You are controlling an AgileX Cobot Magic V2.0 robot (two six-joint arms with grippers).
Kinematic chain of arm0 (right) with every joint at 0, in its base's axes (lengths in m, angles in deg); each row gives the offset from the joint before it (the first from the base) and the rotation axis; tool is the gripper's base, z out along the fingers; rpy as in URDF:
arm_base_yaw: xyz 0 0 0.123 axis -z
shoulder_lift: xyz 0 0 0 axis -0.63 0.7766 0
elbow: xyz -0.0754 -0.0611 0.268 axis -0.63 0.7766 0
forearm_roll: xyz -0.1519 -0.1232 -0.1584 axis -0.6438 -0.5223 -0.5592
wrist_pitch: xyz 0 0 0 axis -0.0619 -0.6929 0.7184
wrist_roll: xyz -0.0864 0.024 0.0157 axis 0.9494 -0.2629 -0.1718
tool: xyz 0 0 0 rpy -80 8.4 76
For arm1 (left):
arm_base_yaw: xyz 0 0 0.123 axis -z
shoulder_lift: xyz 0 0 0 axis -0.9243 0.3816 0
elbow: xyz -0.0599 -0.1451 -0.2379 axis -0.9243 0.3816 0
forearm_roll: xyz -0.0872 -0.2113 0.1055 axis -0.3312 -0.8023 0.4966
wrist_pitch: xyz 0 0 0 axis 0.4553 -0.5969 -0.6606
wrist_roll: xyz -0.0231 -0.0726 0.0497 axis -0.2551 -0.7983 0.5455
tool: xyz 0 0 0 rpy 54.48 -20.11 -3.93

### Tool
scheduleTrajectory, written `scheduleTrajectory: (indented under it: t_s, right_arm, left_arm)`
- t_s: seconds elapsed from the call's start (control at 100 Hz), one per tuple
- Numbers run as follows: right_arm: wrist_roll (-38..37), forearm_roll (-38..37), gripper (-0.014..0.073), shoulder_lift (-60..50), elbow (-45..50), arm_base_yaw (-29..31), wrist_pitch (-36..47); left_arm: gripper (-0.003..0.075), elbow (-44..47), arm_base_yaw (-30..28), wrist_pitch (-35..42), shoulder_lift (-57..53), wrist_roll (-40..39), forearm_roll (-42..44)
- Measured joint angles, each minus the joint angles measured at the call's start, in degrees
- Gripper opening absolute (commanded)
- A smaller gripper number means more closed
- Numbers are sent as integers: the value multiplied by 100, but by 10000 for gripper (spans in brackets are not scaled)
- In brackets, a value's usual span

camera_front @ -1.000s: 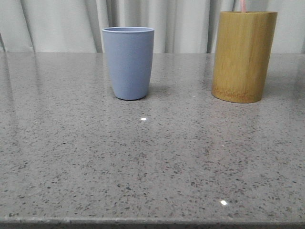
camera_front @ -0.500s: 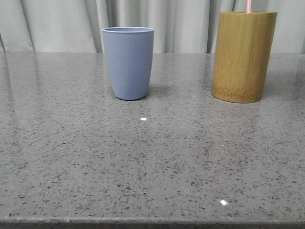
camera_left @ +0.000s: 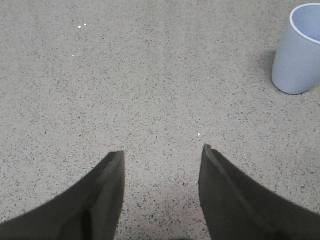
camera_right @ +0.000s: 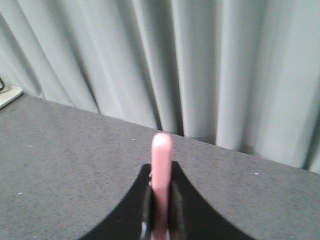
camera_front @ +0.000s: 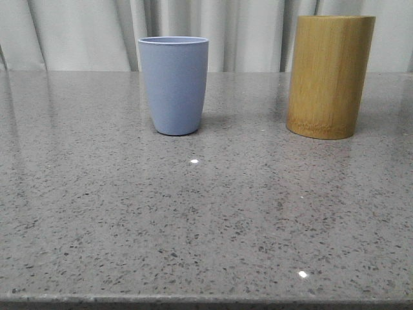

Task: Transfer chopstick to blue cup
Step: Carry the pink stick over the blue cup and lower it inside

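Observation:
The blue cup [camera_front: 173, 84] stands upright at the back middle of the table and also shows in the left wrist view [camera_left: 299, 50]. My right gripper [camera_right: 161, 170] is shut on a pale pink chopstick [camera_right: 161, 165] whose rounded end sticks out past the fingers; the grip is out of the front view. No chopstick shows in the front view. My left gripper [camera_left: 162, 155] is open and empty over bare table, well apart from the blue cup.
A taller yellow-brown bamboo cylinder [camera_front: 330, 76] stands at the back right. Grey curtains [camera_front: 245, 32] hang behind the speckled grey table [camera_front: 206, 219]. The table's front edge runs along the bottom of the front view.
The pink chopstick tip that stuck up above the bamboo cylinder has risen out of the top of the front view. The cups have not moved.

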Motion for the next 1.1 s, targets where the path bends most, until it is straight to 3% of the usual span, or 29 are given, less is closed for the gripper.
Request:
scheduleTrajectory:
  t_s: [0.33,0.84,0.94,1.1]
  right_arm:
    - [11,170,-48,684,-2,-929,758]
    - [140,143,-39,1568,-2,-955,848]
    - [149,134,15,1728,-2,-955,814]
    - [153,134,187,1800,9,-955,702]
  left_arm:
    - [348,0,0,0,0,0,0]
    - [348,0,0,0,0,0,0]
    - [348,0,0,0,0,0,0]
    - [348,0,0,0,0,0,0]
